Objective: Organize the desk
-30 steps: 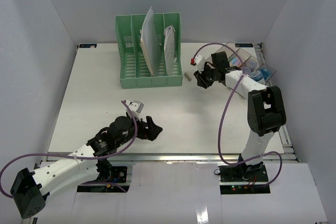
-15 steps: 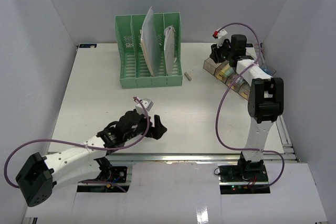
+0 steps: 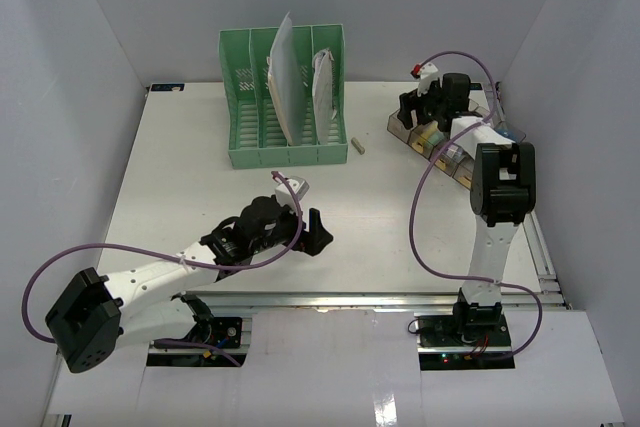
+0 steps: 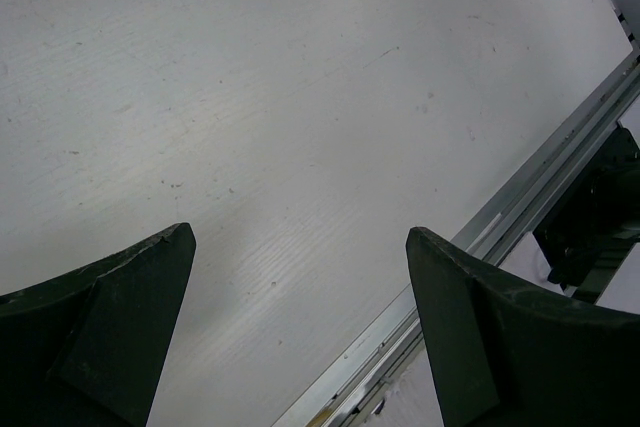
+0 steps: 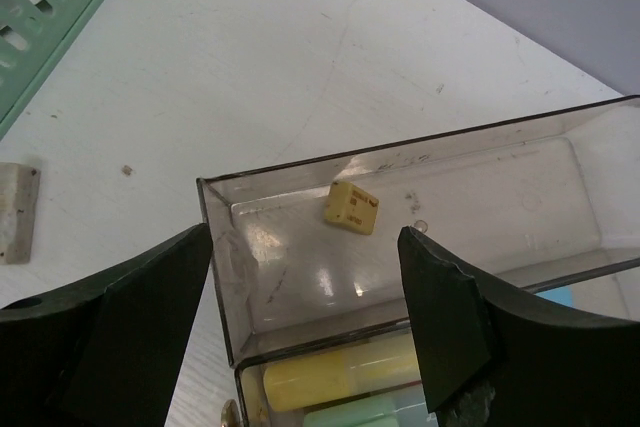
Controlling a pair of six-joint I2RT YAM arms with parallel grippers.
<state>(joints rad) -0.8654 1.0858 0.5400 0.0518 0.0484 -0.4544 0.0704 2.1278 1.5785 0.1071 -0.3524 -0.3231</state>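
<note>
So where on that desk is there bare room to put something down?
Bare desk left of the green rack, and the middle between rack and left hand. Crowded far right: the tray, right hand over it.

One overhead, two close wrist views, desk (image 3: 200,177) probably shared.

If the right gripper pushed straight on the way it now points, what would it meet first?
The right gripper would likely meet the end compartment floor of the clear tray, near the small yellow block; depth is unclear.
</note>
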